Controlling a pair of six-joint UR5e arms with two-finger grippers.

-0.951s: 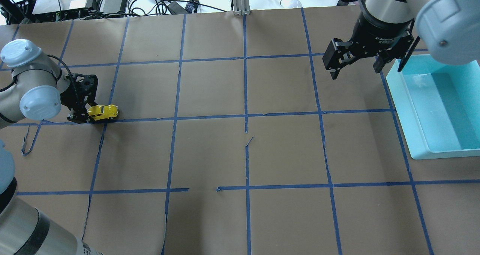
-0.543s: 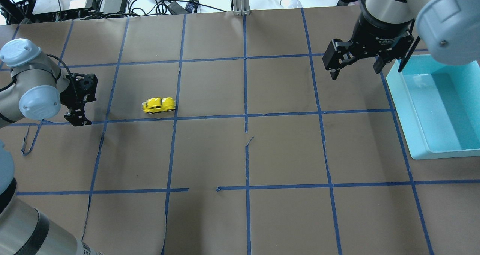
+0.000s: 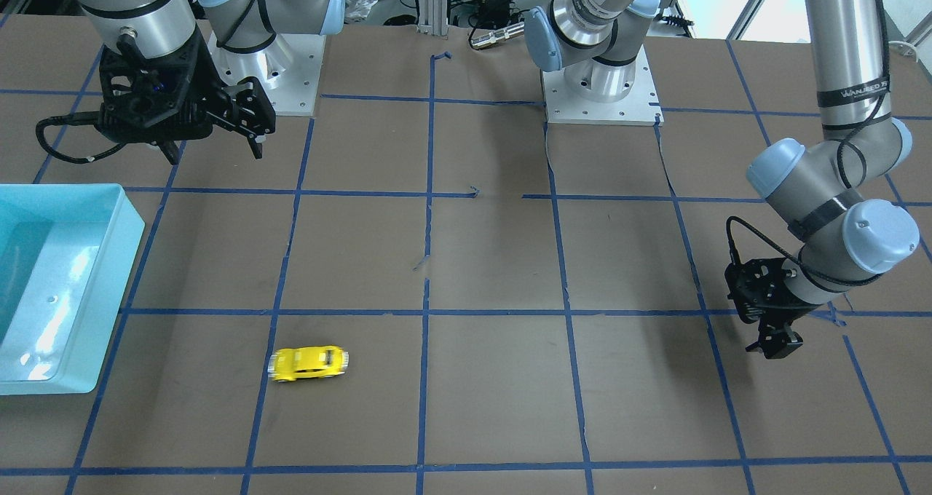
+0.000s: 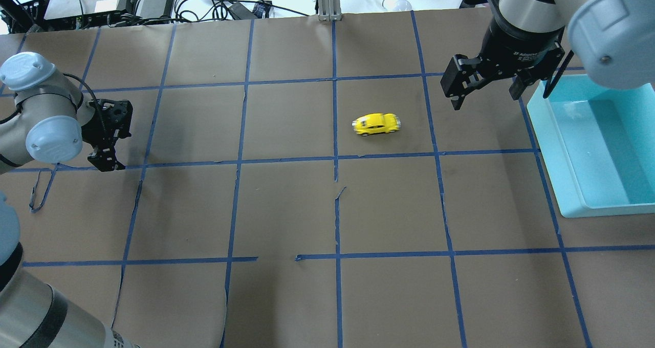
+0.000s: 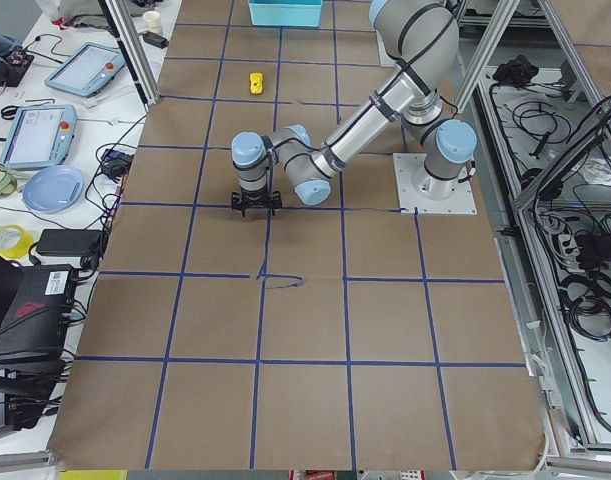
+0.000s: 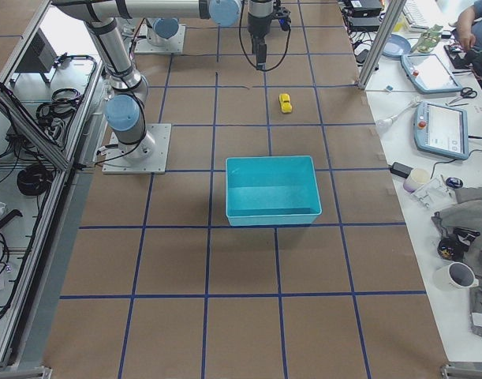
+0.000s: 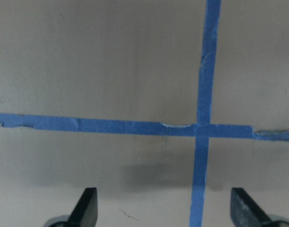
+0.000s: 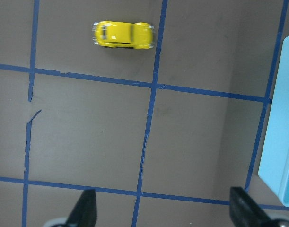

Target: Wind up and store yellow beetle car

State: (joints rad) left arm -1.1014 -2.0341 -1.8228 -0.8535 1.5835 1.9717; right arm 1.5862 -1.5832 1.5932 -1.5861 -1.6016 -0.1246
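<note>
The yellow beetle car (image 4: 376,124) stands free on the brown table, blurred by motion, just right of the centre line. It also shows in the front view (image 3: 309,363) and the right wrist view (image 8: 124,35). My left gripper (image 4: 105,162) is open and empty, low over a tape crossing at the far left, far from the car; the left wrist view (image 7: 165,213) shows only tape between its fingers. My right gripper (image 4: 486,94) is open and empty, held above the table to the right of the car, beside the bin.
A light blue bin (image 4: 568,148) sits at the table's right edge, with nothing seen in it; it also shows in the front view (image 3: 109,276). Blue tape lines grid the brown paper. Cables and devices lie beyond the far edge.
The car left my left gripper and rolled right across the table, from the far left to just past the centre line. My left gripper opened. Both arms stayed nearly still.
</note>
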